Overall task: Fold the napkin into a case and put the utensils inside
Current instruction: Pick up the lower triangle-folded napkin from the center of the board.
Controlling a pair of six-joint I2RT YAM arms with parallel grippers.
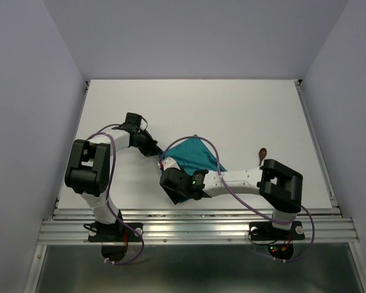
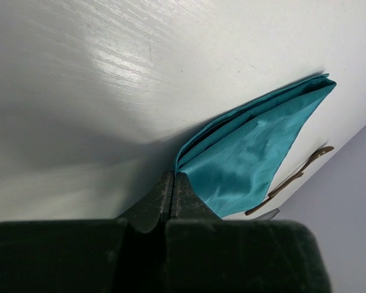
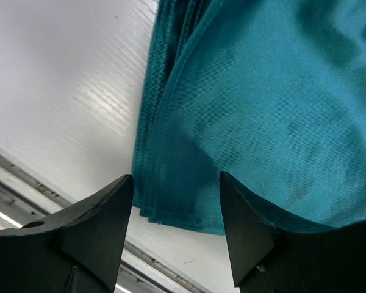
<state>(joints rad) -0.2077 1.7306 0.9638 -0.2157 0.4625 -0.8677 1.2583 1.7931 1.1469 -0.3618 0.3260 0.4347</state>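
Observation:
The teal napkin (image 1: 193,154) lies folded in several layers at mid-table, between the two grippers. My left gripper (image 1: 160,160) is shut on the napkin's left corner (image 2: 180,166); the cloth (image 2: 244,159) fans out from the fingertips. My right gripper (image 1: 171,190) is open just above the napkin's near corner (image 3: 189,207), its fingers (image 3: 104,213) standing on either side of the layered edge. The reddish-brown utensils (image 1: 261,154) lie right of the napkin; they show beyond it in the left wrist view (image 2: 290,178).
The table's near edge with its metal rail (image 1: 195,217) runs close under the right gripper and shows in the right wrist view (image 3: 24,183). White walls enclose the table on three sides.

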